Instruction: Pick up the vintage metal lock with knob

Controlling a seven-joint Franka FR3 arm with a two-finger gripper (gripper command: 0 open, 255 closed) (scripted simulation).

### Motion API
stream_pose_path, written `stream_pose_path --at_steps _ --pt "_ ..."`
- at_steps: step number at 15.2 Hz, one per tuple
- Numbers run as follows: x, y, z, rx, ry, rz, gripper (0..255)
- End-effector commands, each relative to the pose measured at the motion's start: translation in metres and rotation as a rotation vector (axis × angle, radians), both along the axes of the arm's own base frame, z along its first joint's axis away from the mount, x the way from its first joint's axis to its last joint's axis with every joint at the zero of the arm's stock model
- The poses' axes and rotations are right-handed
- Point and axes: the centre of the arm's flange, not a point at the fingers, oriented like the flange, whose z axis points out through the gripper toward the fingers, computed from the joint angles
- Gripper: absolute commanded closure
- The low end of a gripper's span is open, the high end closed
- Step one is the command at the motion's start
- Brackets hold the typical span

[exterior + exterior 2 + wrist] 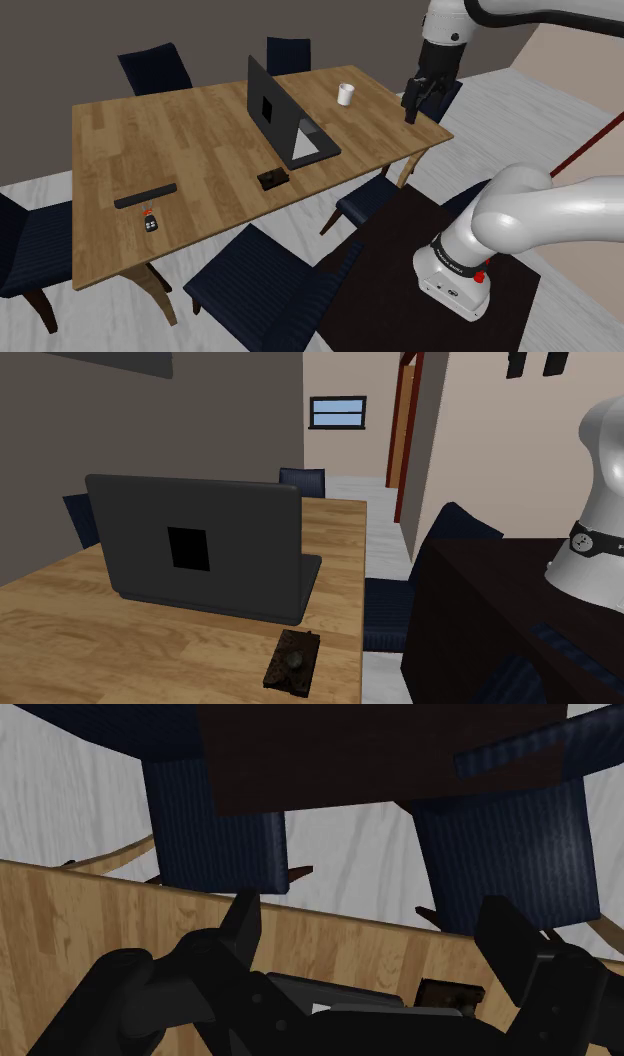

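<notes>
Approach stage of a pick; the gripper (412, 108) hangs high over the end of the wooden table (160, 130) at the shoulder view's right, past the white cup (346, 94), with its fingers (243, 919) standing apart and nothing between them, so the tool is open and empty. The lock (273, 180), a small dark flat plate with a round knob on its top, lies on the table close to the edge that faces the stand, just beside the near corner of the open dark laptop (285, 125); in the second exterior view the lock (292, 660) rests flat in front of the laptop's lid (195, 542), near the table's edge at that view's right. Gripper and lock are well apart, and no contact has been made; the reach is judged to be the step in hand, with descent and closing not yet done. The next move appears to call for carrying the gripper along the table toward the lock, lowering it beside the laptop without brushing the lid or base, and turning the wrist so that the open fingers straddle the plate or the knob; the low, flat form suggests that a deep, square descent will be needed for a firm hold.
</notes>
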Motion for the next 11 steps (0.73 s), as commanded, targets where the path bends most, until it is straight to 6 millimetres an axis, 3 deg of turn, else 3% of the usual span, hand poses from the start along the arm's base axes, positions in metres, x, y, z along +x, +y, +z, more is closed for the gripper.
stream_pose_path --at_steps 1,11 --pt "0.0 0.0 0.0 0.0 0.0 0.0 0" --pt "0.074 0.041 -0.096 -0.021 -0.05 0.005 0"
